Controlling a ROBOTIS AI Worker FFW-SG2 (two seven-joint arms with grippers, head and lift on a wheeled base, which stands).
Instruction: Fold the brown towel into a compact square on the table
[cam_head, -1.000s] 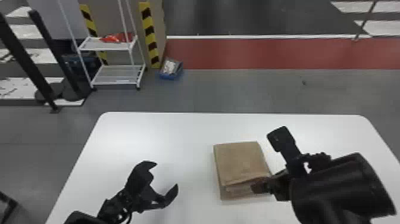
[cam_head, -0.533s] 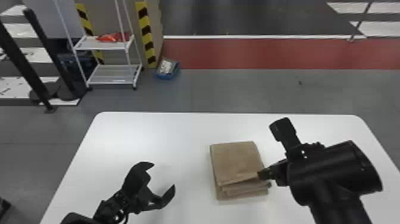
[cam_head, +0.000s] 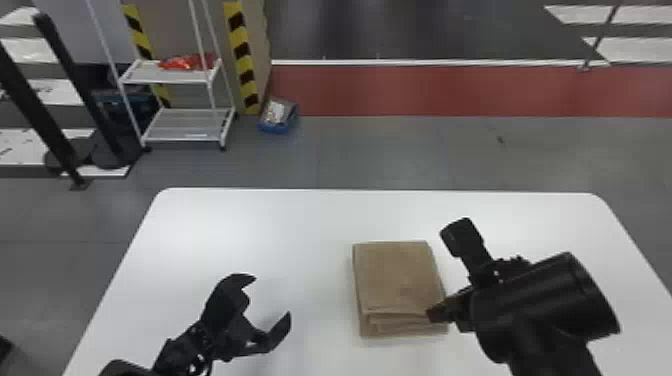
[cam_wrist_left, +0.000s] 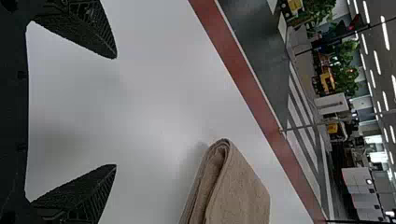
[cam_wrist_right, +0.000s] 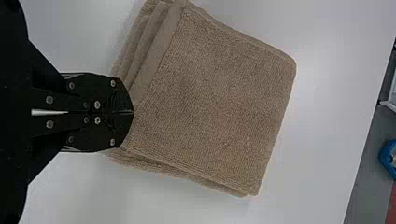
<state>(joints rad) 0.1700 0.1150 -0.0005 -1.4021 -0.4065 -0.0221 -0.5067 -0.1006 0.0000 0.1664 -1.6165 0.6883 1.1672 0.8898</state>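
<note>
Right jaws (cam_head: 434, 314) farther down towel (cam_head: 395, 277)

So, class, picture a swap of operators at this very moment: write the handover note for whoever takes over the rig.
Left gripper: open and empty, over the table, to the left of the towel.
Right gripper: fingers closed, tips at the towel's near right corner; whether they pinch any cloth I cannot tell.
Towel: lying right of the table's middle.
Done: folded into a compact, roughly square stack of several layers.
Left: the lower layers stick out past the top one along the near edge, so perhaps a little squaring up, then the right gripper clear of the cloth.
</note>
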